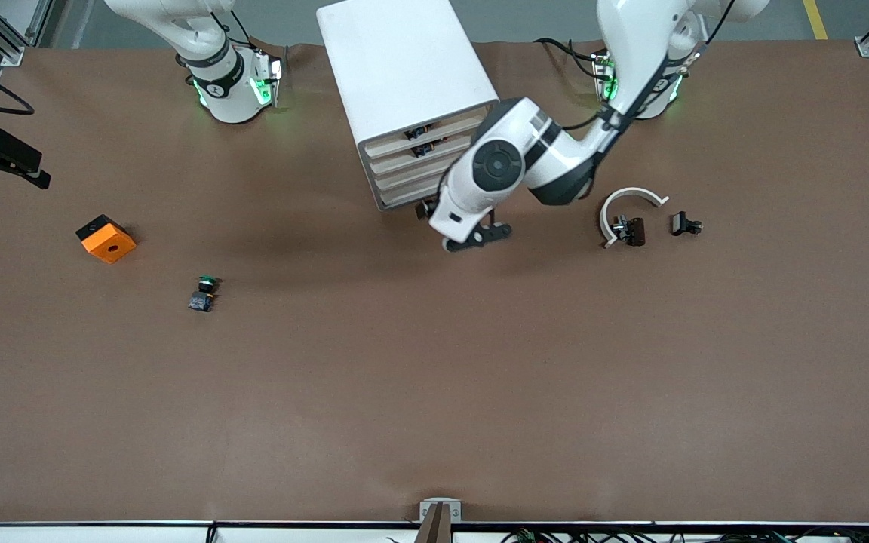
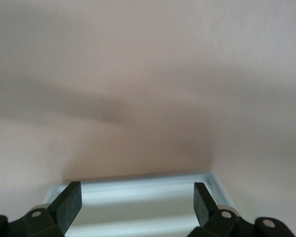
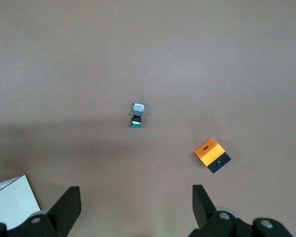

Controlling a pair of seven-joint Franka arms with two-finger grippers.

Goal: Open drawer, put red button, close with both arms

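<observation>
Green-capped switch (image 1: 204, 293) is sitting closest to the front camera, out on the brown table (image 1: 434, 377) toward the right arm's end, and nothing is touching it.

Now to the action. The left gripper (image 2: 133, 202) is hanging well above the table near the front of the cabinet, its fingers (image 2: 69, 200) spread wide and gripping nothing. In the left wrist view a pale white rim is showing between them; what it belongs to I cannot tell. The left arm is reaching in from its base across the corner of the white cabinet (image 1: 404, 68).

The drawer (image 1: 423, 153), second from the top, is looking shut, its cream front lining up with the other three.

The red button (image 1: 631, 231) is lying on its side toward the left arm's end of the table, inside the curve of a white arc-shaped piece (image 1: 631, 194); its cap is reading dark reddish. A small black part (image 1: 685, 224) is resting just beside that arc, nearer the table's end.

The right gripper (image 3: 135, 205) is waiting high over the right arm's end of the table, fingers apart and empty, looking down on the green-capped switch and an orange block (image 3: 212, 154) with a black underside. That block is lying well apart from the switch, farther from the front camera.
</observation>
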